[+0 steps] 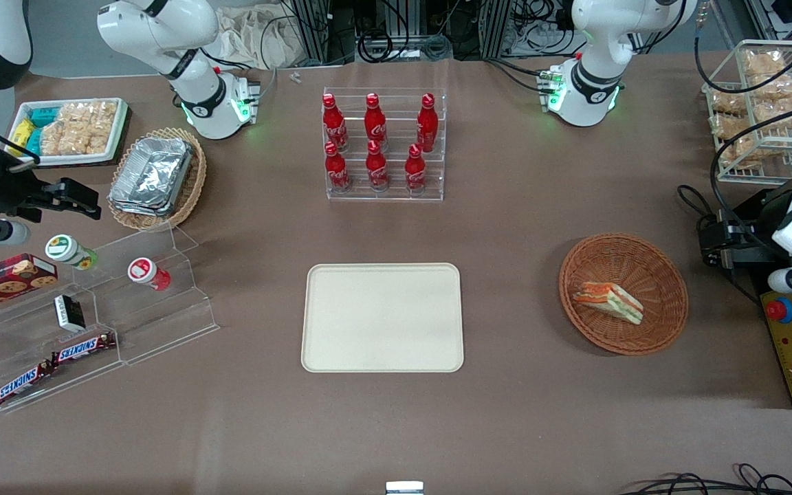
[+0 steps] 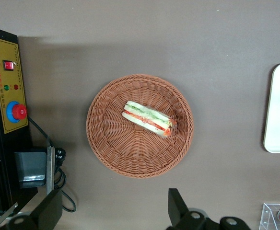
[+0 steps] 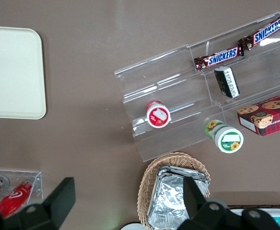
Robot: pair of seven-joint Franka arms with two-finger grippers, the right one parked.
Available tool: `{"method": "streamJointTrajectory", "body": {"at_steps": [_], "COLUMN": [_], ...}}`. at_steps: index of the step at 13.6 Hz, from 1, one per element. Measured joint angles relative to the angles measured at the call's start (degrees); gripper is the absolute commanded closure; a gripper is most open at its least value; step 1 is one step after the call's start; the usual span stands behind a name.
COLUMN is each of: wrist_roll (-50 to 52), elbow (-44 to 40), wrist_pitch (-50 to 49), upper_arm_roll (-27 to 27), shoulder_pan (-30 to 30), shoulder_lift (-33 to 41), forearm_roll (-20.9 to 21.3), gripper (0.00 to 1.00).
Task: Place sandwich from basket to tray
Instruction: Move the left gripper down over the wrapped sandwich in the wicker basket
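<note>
The tray (image 1: 382, 275) is seen bare in the lower centre of the front view. Well apart from it, at mid-height toward the working arm's end, the sandwich (image 1: 608, 301) is found lying on its side near the middle of the basket (image 1: 671, 275). The gripper (image 2: 112, 195) is held spread wide, high above the basket, with nothing between its fingers. Trouble could be expected if the soft wedge is pinched too hard and the filling is squeezed out, or if a finger is snagged on the wicker and the basket is dragged along.
</note>
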State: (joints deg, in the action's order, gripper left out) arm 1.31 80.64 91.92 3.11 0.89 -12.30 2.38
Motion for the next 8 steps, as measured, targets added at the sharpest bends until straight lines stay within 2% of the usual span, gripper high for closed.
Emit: {"method": "streamJointTrajectory", "body": {"at_steps": [5, 8], "wrist_roll": [0.6, 6.6], "elbow": [0.3, 4.0], "wrist_pitch": [0.0, 0.2], "upper_arm_roll": [0.2, 0.4], "shoulder_pan": [-0.3, -0.5], "shoulder_lift": [-0.6, -1.2], "forearm_roll": [0.0, 0.0], "gripper": [0.01, 0.01]}}
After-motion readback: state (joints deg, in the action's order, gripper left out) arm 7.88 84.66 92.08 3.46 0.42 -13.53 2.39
